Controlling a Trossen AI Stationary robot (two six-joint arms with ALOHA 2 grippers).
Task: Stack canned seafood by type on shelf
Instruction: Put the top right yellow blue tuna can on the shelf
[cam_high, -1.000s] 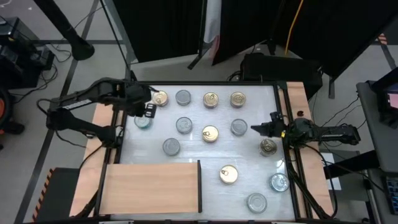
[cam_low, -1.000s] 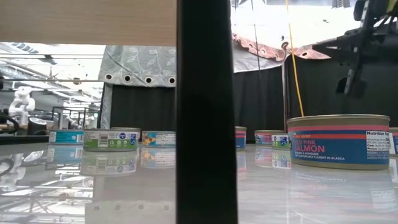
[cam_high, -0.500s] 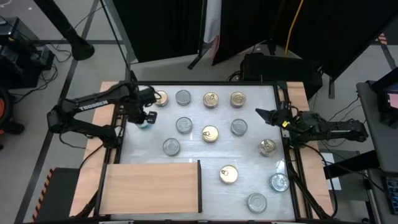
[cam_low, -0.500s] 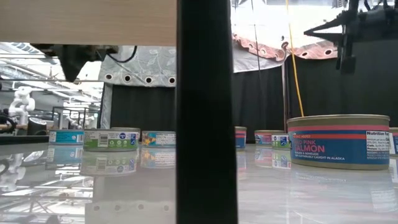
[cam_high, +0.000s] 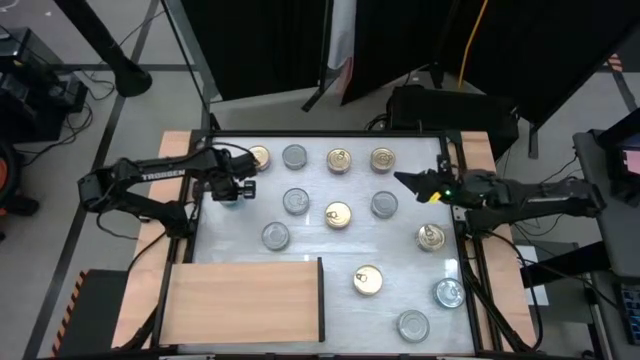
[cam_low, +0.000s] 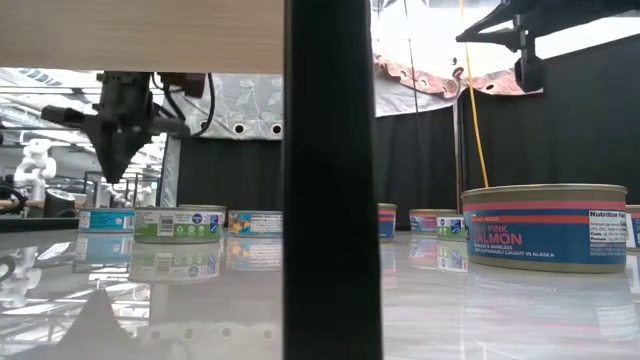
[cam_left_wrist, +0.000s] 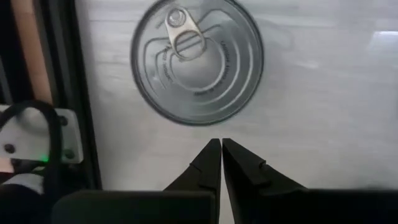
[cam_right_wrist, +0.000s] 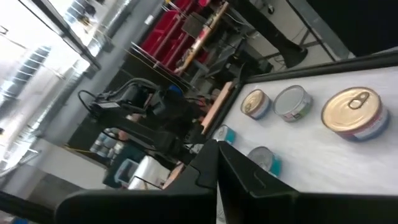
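Observation:
Round flat tins of canned seafood stand on their bases across the white tabletop, some with gold lids (cam_high: 338, 214), others with silver lids (cam_high: 296, 201). The shelf (cam_high: 245, 300), a light wooden board with a dark edge, lies at the near left. My left gripper (cam_high: 232, 188) points down, shut, just above the table beside a silver pull-tab tin (cam_left_wrist: 198, 59), touching nothing. It shows in the low view as well (cam_low: 118, 170). My right gripper (cam_high: 403, 180) hangs high over the table's right side, level, shut and empty.
A row of tins (cam_high: 339, 160) lines the far edge. More tins (cam_high: 449, 292) sit at the near right. A large salmon tin (cam_low: 545, 227) stands close in the low view. The shelf's dark edge (cam_low: 333, 180) blocks the middle of that view. Bare tabletop lies between the shelf and the middle tins.
My left gripper has come down steeply over the silver tin at the table's far left, rolling a little as it sank. My right gripper has risen and gone toward the far edge, tipping up to level, still shut. No tin has moved.

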